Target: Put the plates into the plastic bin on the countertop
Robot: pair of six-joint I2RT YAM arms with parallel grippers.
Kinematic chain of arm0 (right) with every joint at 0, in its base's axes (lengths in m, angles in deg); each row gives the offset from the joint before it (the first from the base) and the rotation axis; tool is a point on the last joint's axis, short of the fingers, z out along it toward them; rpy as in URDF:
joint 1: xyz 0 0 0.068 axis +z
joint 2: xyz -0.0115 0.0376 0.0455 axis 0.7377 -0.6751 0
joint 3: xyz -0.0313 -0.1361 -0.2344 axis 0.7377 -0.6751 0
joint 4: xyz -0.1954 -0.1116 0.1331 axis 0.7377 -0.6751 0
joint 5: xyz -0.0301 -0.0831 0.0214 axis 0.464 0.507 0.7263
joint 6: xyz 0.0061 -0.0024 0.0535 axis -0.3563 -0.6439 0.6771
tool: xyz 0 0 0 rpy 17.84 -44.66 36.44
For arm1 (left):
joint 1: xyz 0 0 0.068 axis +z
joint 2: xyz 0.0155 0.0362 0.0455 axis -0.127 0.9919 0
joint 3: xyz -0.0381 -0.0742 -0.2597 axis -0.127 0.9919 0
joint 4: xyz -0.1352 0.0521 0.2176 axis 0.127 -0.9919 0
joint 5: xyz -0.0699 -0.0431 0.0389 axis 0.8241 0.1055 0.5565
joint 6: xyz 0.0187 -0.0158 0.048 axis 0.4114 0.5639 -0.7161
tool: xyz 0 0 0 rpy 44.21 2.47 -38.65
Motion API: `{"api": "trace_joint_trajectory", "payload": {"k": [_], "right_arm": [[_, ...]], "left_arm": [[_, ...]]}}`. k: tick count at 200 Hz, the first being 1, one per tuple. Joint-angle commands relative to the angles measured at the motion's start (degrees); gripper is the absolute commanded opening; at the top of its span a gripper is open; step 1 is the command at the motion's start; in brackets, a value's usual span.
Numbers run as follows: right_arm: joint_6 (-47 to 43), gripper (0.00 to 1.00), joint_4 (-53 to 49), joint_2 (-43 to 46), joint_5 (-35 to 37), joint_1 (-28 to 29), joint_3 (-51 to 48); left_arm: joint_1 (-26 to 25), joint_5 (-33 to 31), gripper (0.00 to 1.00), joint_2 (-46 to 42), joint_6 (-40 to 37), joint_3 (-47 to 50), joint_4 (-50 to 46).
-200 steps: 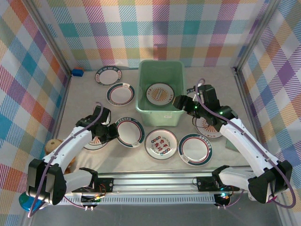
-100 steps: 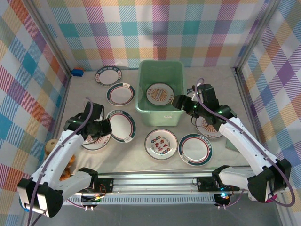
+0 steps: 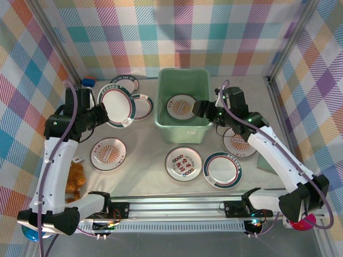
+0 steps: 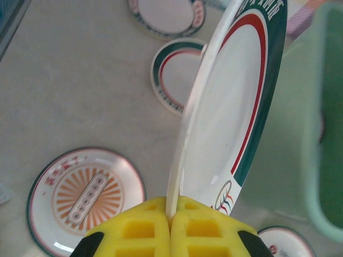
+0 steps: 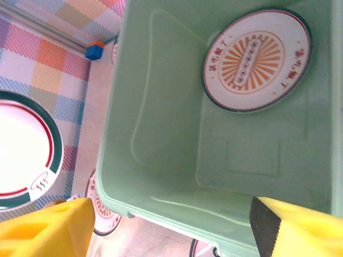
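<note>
The left gripper clamps the edge of a green-and-red-rimmed plate, with its yellow pads pinched on the rim. This plate stands tilted up above the countertop, left of the bin and apart from it. The right gripper hangs over the bin's right side, jaws spread wide with nothing between them. A sunburst plate lies flat on the bin floor. On the countertop lie a second sunburst plate at the left and a red-patterned plate beside a green-rimmed plate in front of the bin. Another plate lies partly under the right arm, and a far plate and a banded plate lie partly behind the held one
</note>
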Motion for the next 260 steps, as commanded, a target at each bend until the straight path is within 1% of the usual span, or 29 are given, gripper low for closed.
{"api": "trace_joint_trajectory", "payload": {"k": [1,17,41,57,74,92,108,133,160,188,216,260], "right_arm": [[-3.4,0.76,2.7,-2.0,-3.8,0.5,4.3],[-4.2,0.76,3.6,-4.0,-6.5,0.5,7.2],[-4.2,0.73,7.6,-6.6,-12.4,0.5,10.1],[-4.0,0.70,8.8,-7.9,-13.4,0.5,11.2],[-5.1,0.67,7.5,-9.0,-11.2,0.5,11.9],[-4.5,0.65,10.1,-8.9,-12.4,0.5,10.5],[-3.1,0.63,12.6,-8.8,-13.4,0.5,9.0],[-3.0,0.60,13.6,-8.1,-11.6,0.7,7.4],[-2.8,0.59,14.9,-7.5,-11.8,0.7,5.6],[-3.8,0.56,12.1,-6.6,-6.5,0.8,4.6],[-3.5,0.54,14.2,-5.2,-6.2,0.8,2.2],[-2.0,0.43,16.5,-4.8,-7.4,0.8,-0.1]], "left_arm": [[0.4,8.6,0.00,2.0,0.6,-4.1,5.1],[0.4,16.5,0.00,3.3,3.4,-4.3,10.1],[0.2,25.3,0.00,5.7,7.1,-4.3,15.9],[-0.3,29.5,0.00,6.7,8.0,-3.7,18.8],[-1.3,32.4,0.00,7.0,8.8,-2.3,21.7],[-2.7,34.4,0.00,7.0,9.8,-0.3,24.2],[-4.5,34.4,0.00,7.0,10.1,1.2,24.9],[-6.5,34.1,0.00,6.9,10.4,2.9,26.0],[-8.5,33.9,0.00,6.6,10.6,4.4,27.1],[-10.4,33.8,0.00,6.2,11.0,5.2,28.5],[-11.7,33.5,0.00,5.7,11.0,5.8,28.3],[-12.5,33.0,0.00,5.2,11.7,7.7,28.7]]}}
